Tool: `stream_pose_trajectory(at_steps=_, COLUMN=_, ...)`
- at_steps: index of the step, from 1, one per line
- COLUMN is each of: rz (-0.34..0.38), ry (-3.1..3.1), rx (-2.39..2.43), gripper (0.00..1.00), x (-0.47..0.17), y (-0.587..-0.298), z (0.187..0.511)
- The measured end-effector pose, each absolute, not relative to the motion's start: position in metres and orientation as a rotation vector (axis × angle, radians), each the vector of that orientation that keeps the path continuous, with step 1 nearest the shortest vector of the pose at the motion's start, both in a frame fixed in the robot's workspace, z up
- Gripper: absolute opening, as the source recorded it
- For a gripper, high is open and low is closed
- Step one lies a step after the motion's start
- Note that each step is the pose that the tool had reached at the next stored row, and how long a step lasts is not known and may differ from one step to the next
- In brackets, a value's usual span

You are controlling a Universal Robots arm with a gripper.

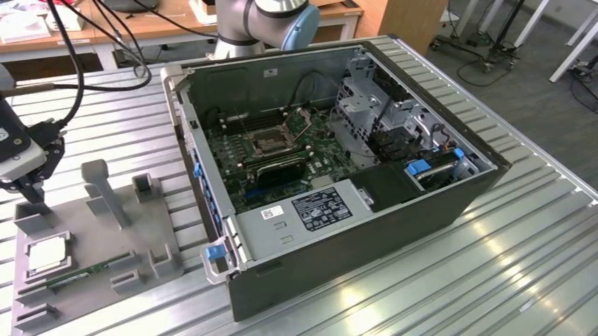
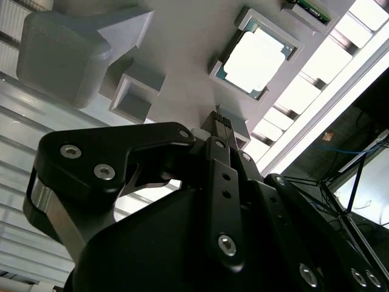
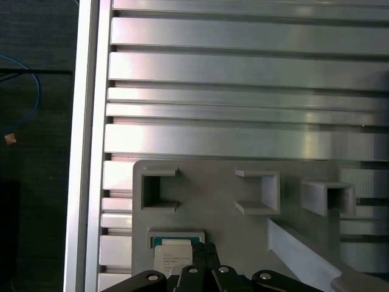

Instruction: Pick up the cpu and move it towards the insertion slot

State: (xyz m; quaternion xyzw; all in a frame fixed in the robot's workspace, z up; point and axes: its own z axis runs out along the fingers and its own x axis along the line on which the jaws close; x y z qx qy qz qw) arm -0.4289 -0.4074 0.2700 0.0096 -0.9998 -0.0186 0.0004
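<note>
Exterior view first: our gripper (image 1: 38, 199) hangs over the grey fixture (image 1: 80, 227) with its fingers pinched together on nothing. The cpu (image 1: 47, 253) lies flat in its nest nearby. The slot (image 1: 268, 143) sits well apart inside the open case (image 1: 374, 231), whose wall stands between them. A tall post (image 1: 103, 192) and the memory stick (image 1: 89, 271) flank the chip. Second wrist view: the cpu (image 2: 254, 61) shows a smooth bright lid, hemmed by low nest walls. We judge it light, stiff, slippery on top and fragile beneath, so we would take it by opposite edges. First wrist view: the cpu (image 3: 172, 252) lies just beside the gripper (image 3: 206, 250).
</note>
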Motion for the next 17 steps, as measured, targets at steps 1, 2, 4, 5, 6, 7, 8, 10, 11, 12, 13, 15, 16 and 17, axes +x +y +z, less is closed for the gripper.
stream_pose_trajectory(at_steps=1, rz=-0.058, ry=-3.140, rx=0.030, gripper=0.11, x=-0.4290, y=-0.4074, z=0.2692)
stream_pose_trajectory(at_steps=2, rz=-0.058, ry=-3.140, rx=0.030, gripper=0.11, x=-0.4290, y=-0.4074, z=0.2684)
stream_pose_trajectory(at_steps=4, rz=-0.058, ry=-3.140, rx=0.030, gripper=0.11, x=-0.4290, y=-0.4074, z=0.2669)
stream_pose_trajectory(at_steps=5, rz=-0.058, ry=-3.140, rx=0.030, gripper=0.11, x=-0.4289, y=-0.4074, z=0.2662)
stream_pose_trajectory(at_steps=6, rz=-0.058, ry=-3.140, rx=0.030, gripper=0.11, x=-0.4290, y=-0.4074, z=0.2656)
stream_pose_trajectory(at_steps=7, rz=-0.058, ry=-3.140, rx=0.030, gripper=0.11, x=-0.4290, y=-0.4074, z=0.2651)
stream_pose_trajectory(at_steps=8, rz=-0.058, ry=-3.140, rx=0.030, gripper=0.11, x=-0.4289, y=-0.4074, z=0.2645)
stream_pose_trajectory(at_steps=10, rz=-0.058, ry=-3.140, rx=0.030, gripper=0.11, x=-0.4290, y=-0.4074, z=0.2632)
stream_pose_trajectory(at_steps=11, rz=-0.058, ry=-3.140, rx=0.030, gripper=0.11, x=-0.4290, y=-0.4074, z=0.2626)
stream_pose_trajectory(at_steps=12, rz=-0.058, ry=-3.140, rx=0.030, gripper=0.11, x=-0.4290, y=-0.4074, z=0.2621)
stream_pose_trajectory(at_steps=13, rz=-0.058, ry=-3.140, rx=0.030, gripper=0.11, x=-0.4290, y=-0.4074, z=0.2617)
stream_pose_trajectory(at_steps=15, rz=-0.058, ry=-3.140, rx=0.030, gripper=0.11, x=-0.4290, y=-0.4074, z=0.2608)
stream_pose_trajectory(at_steps=16, rz=-0.058, ry=-3.140, rx=0.030, gripper=0.11, x=-0.4290, y=-0.4074, z=0.2605)
stream_pose_trajectory(at_steps=17, rz=-0.058, ry=-3.140, rx=0.030, gripper=0.11, x=-0.4290, y=-0.4074, z=0.2603)
